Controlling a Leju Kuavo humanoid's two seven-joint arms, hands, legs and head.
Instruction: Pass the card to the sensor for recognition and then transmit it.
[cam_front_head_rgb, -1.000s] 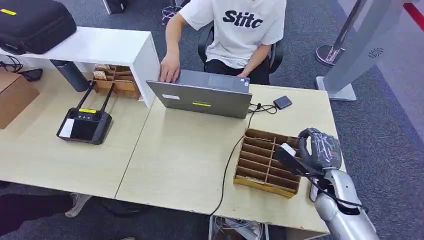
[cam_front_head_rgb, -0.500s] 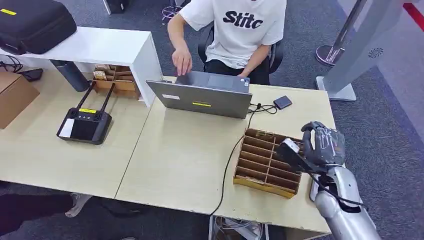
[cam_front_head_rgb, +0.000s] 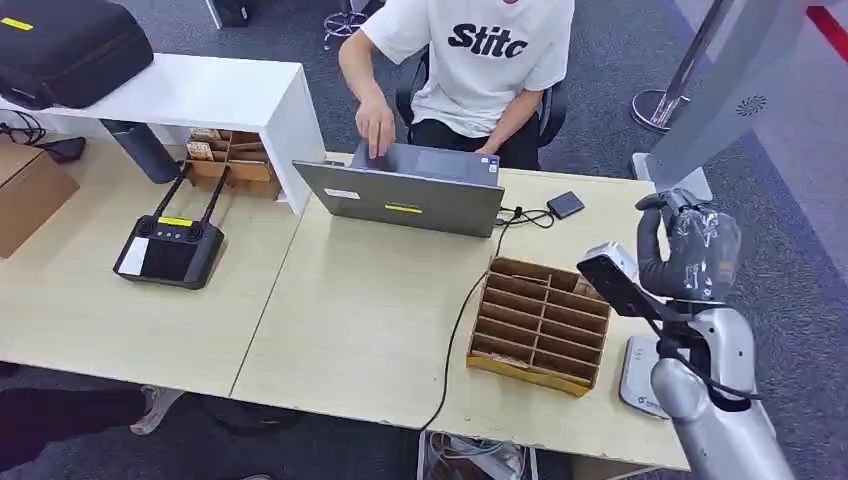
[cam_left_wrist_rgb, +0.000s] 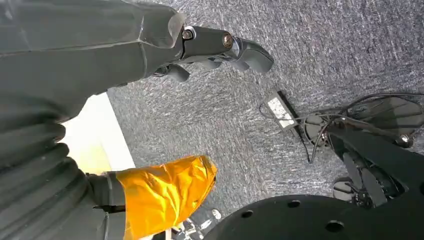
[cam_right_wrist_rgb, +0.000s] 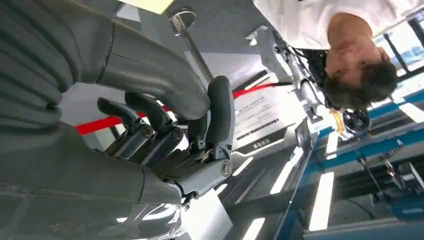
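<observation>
Here the right hand (cam_front_head_rgb: 688, 252) is up in the air with no card to be seen in it, above the right end of the surface (cam_front_head_rgb: 360, 320), just beside the divider box (cam_front_head_rgb: 538, 324). The wrist camera shows as a thin dark flat piece w/ a white end, tilted, one end sticking out toward the box. In the right wrist view the fingers (cam_right_wrist_rgb: 220, 117) are curled in tight, thumb pressing against them; no card is to be seen there.

Judgement on handling: the card should be light, stiff and thin, prob. smooth plastic, so it can slip or swing in a pinch. A hold on one short end, flat faces between thumb and fingers, leaves most of the card free to meet the sensor. A firm but not hard squeeze should do; it may bend a little, not break.

A pale flat pad (cam_front_head_rgb: 640, 375) near the surface edge, below the arm, may be the sensor; cannot tell for sure.

The left hand (cam_left_wrist_rgb: 220, 47) hangs over the floor, fingers a bit curled, nothing in it; open.
</observation>
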